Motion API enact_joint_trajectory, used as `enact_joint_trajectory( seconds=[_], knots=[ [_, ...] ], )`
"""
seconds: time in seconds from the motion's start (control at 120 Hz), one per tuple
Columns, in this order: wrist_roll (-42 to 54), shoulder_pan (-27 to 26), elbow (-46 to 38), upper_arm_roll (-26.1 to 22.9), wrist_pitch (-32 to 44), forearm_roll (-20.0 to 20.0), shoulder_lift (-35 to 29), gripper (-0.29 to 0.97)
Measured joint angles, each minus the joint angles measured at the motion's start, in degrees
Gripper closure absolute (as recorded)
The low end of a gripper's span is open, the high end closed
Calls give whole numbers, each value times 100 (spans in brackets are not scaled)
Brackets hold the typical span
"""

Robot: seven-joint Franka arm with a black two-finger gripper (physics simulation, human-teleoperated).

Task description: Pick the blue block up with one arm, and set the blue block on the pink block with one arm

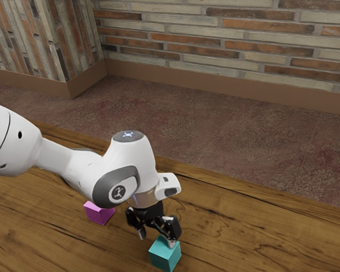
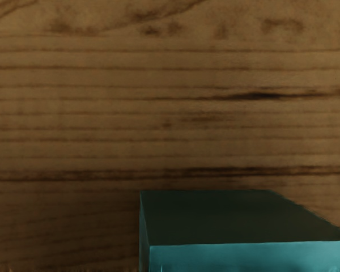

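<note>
Your claw (image 1: 157,235) hangs open just above the blue block (image 1: 164,256); the block lies slightly toward the exterior view's right, well inside the table's (image 1: 260,226) far edge.

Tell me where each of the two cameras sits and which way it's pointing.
Exterior view: off to the arm's side and above the table, looking down across it toward a brick wall. It shows the white arm and the gripper, open over the blue block, with the pink block toward the view's left.
Wrist view: on the hand, facing down at the table, with the blue block just under the hand.
Shared: the blue block and the wooden table.
</note>
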Motion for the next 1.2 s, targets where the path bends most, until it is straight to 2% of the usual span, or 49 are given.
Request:
enact_joint_trajectory(
  seconds=[0.542,1.2],
  knots=[
    [-220,-87,-138,-2,304,-174,100,0],
    [-390,-39,-25,-2,399,-147,490,1]
  ],
)
